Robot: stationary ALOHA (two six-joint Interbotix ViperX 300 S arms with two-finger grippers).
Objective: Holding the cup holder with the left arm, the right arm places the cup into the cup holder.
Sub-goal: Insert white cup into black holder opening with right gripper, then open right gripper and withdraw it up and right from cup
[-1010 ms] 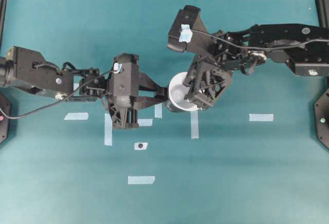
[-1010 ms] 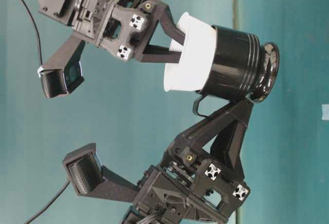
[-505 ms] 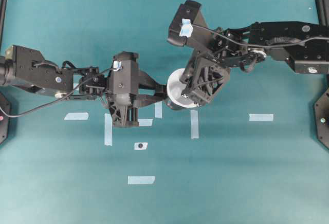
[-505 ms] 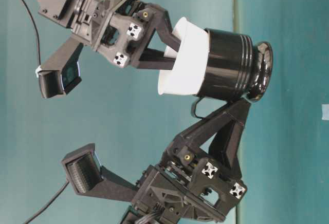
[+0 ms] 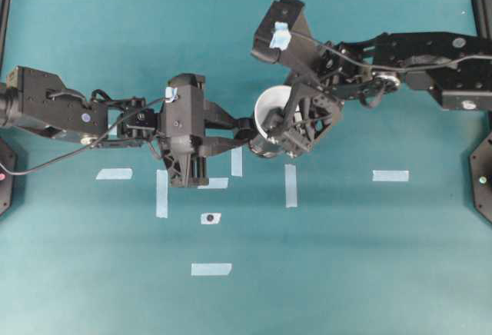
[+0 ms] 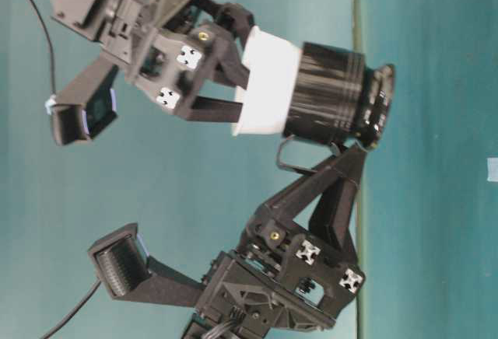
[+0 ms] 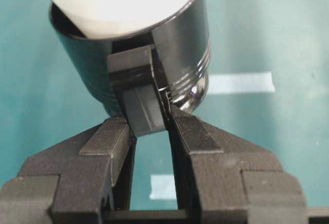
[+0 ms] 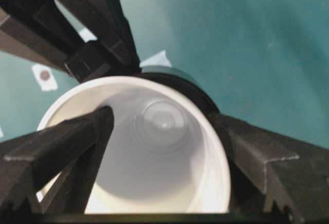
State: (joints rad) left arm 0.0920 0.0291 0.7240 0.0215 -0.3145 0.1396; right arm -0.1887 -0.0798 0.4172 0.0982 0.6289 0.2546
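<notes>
- Paper cup [image 6: 268, 82] — light, thin-walled, likely crushable; sat in cup holder [image 6: 327, 94]; best taken at rim.
- Right gripper [image 8: 159, 147] — jaws spread astride rim, gripping nothing.
- Left gripper [image 7: 151, 131] — clamped on holder's stubby handle [image 7: 136, 90]; glossy, probably slippery.

Bright even light (cup [image 7: 118, 3] overexposed), wrist views blurred.

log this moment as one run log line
left gripper: shut on cup holder handle | cup: seated in holder | right gripper: open, one finger inside cup
</notes>
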